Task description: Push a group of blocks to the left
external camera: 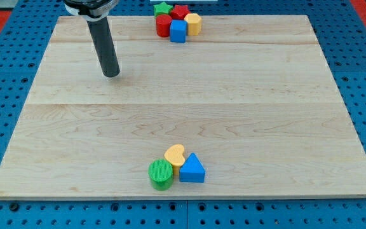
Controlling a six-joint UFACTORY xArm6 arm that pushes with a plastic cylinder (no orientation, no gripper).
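Observation:
My tip (112, 74) rests on the wooden board (183, 108) at the view's upper left, apart from all blocks. At the view's top centre a cluster sits at the board's far edge: a green star (163, 8), a red star-like block (180, 11), a red cylinder (164, 26), a blue cube (178, 31) and a yellow block (193, 24). This cluster lies to the right of my tip. Near the view's bottom centre a second group touches together: a green cylinder (161, 174), a yellow heart (175, 155) and a blue triangle (192, 169).
The board lies on a blue perforated table (5, 76) that surrounds it on all sides. The arm's dark rod (103, 44) rises from the tip to the view's top left.

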